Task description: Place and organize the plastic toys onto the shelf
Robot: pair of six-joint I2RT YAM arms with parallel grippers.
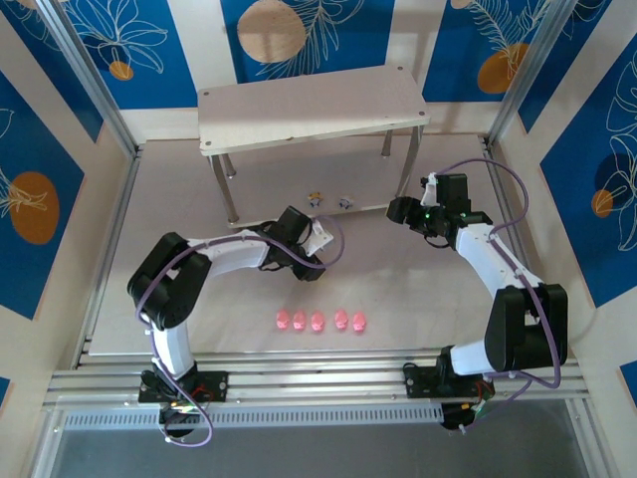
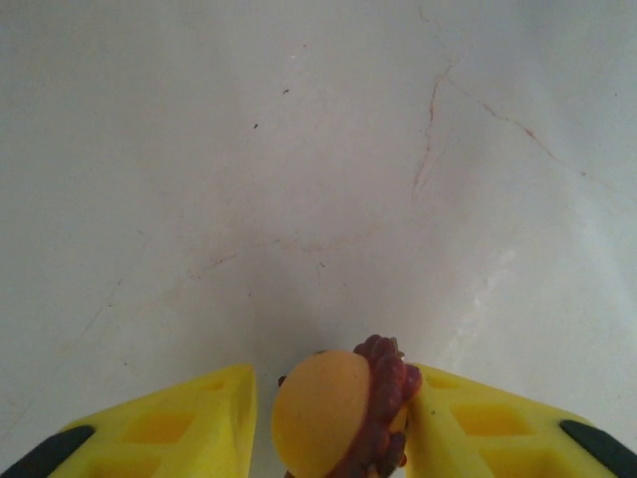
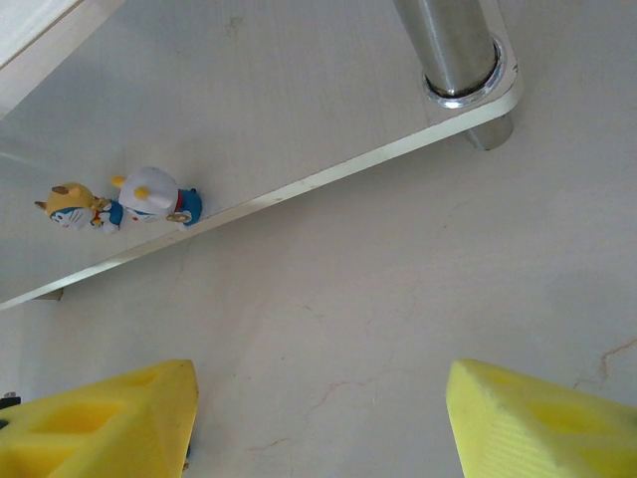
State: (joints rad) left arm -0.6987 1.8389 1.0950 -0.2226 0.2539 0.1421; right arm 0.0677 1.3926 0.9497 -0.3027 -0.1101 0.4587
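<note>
A small maned figurine [image 2: 323,418] with an orange face and a dark red-brown ruff sits right under the left wrist camera, between the yellow fingers [image 2: 468,428] of the left gripper [image 2: 330,386]. The finger at three o'clock touches the ruff and the one at nine o'clock shows a sliver of daylight, so I cannot tell whether the claw is truly clamped. From above, this gripper is low over the table, just at six o'clock of the shelf [image 1: 309,110]. The shelf's lower board [image 3: 299,100] carries two figurines side by side near its front edge, an orange-capped one [image 3: 70,206] and a blue-and-white one [image 3: 154,196]. Five pink pigs [image 1: 318,321] lie in a row further toward six o'clock, near the arm bases. The right gripper [image 3: 318,428] hangs with jaws well apart and empty, near the shelf's chrome leg [image 3: 453,45]. The risk, as I judge it: the rounded head sits off-centre near the fingertips, so it may squirt out or twist — and a reach under the top board could knock the pair over.
</note>
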